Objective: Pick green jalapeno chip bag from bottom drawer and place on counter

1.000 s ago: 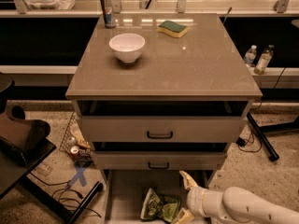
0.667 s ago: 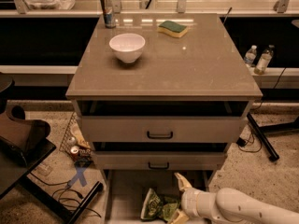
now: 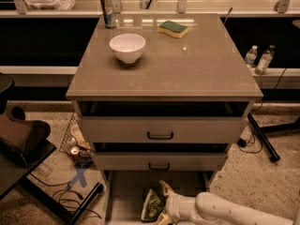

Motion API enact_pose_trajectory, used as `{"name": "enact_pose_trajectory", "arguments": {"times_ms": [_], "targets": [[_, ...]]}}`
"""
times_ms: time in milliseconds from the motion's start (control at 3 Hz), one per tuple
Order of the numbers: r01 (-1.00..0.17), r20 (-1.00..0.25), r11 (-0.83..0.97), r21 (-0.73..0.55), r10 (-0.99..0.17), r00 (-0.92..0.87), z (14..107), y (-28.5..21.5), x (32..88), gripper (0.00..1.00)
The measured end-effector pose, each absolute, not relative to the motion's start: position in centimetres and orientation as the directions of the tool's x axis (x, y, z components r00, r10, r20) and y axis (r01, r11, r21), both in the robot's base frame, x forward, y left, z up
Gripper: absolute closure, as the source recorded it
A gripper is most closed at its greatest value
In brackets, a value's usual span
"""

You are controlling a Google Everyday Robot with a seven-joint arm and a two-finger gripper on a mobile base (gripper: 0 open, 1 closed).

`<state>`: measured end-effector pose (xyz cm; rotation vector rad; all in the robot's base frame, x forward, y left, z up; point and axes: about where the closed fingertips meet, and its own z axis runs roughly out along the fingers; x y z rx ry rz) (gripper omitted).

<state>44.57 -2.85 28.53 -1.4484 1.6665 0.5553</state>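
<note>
The green jalapeno chip bag (image 3: 152, 205) lies on the floor of the pulled-out bottom drawer (image 3: 123, 191), near the picture's lower edge. My gripper (image 3: 163, 201) comes in from the lower right on a white arm (image 3: 225, 211) and is right at the bag's right side, with one pale finger (image 3: 165, 188) pointing up above the bag. The counter (image 3: 187, 64) is the wide grey-brown cabinet top above the drawers.
On the counter stand a white bowl (image 3: 127, 47), a can (image 3: 108, 10) and a green-and-yellow sponge (image 3: 173, 29). Two grey drawers with black handles (image 3: 160, 135) sit above the bottom drawer. A dark chair (image 3: 21, 142) and cables are at the left, bottles (image 3: 257, 59) at the right.
My gripper has moved left across the bottom drawer, from beside the bag to right against it. The bag has stayed in place.
</note>
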Motion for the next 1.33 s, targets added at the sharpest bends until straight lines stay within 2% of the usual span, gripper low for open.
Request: {"name": "enact_pose_trajectory", "arguments": {"times_ms": [667,1333], "targets": [[-0.965,-0.813,0.212,-0.153,-0.583,0.001,20.2,0.0,45.7,0.0],[-0.977,-0.661,0.104,-0.188,-0.749,0.047,15.9,-1.7,47.9,0.0]]}}
